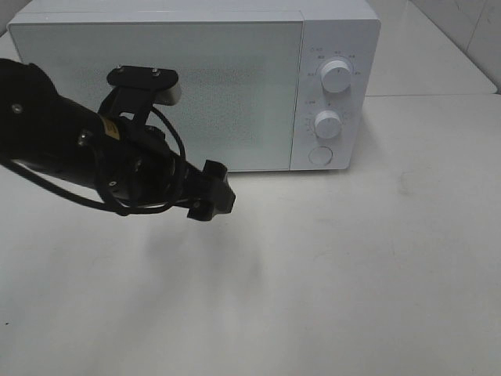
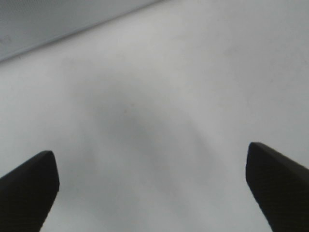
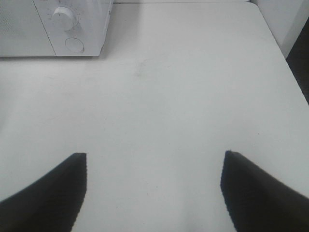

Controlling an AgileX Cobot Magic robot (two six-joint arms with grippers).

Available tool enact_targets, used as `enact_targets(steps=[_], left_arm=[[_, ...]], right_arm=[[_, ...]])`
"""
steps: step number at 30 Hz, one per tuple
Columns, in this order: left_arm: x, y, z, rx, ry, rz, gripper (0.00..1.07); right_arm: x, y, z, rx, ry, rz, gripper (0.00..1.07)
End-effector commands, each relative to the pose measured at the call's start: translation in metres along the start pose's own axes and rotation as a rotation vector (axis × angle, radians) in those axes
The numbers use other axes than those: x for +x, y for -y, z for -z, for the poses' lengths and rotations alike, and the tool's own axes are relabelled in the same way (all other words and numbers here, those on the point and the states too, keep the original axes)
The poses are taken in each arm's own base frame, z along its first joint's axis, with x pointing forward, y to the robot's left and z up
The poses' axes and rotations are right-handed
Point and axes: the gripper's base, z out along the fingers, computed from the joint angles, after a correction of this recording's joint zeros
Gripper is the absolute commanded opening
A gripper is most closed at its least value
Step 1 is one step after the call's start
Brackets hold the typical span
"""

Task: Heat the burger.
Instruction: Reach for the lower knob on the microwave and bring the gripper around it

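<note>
seemingly the burger sits unseen inside the shut microwave: left pincer, at its seven o'clock, gapes empty; right pincer likewise released.

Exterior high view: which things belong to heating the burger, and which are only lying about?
For the job: microwave, door shut; its upper knob, lower knob and round button; left tool, open and empty; right tool, open and empty.
Lying about: nothing loose, only the white table. The burger is not visible.
</note>
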Motion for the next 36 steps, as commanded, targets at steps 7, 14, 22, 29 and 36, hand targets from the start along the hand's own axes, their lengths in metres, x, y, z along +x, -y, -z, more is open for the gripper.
enact_targets(steps=[7,14,22,29,36], left_arm=[[0.015,-0.014,0.037,-0.018,-0.214,0.079,0.98],[0.023,-0.057,0.07,-0.079,-0.304,0.235,0.98],[0.052,-0.121,0.149,-0.257,-0.34,0.477,0.98],[0.07,-0.128,0.187,-0.321,-0.308,0.59,0.98],[0.1,-0.106,0.204,-0.345,-0.275,0.588,0.98]], right_arm=[[0.002,0.0,0.003,0.002,0.028,-0.008,0.75],[0.002,0.0,0.003,0.002,0.028,-0.008,0.75],[0.002,0.0,0.003,0.002,0.028,-0.008,0.75],[0.002,0.0,0.003,0.002,0.028,-0.008,0.75],[0.002,0.0,0.003,0.002,0.028,-0.008,0.75]])
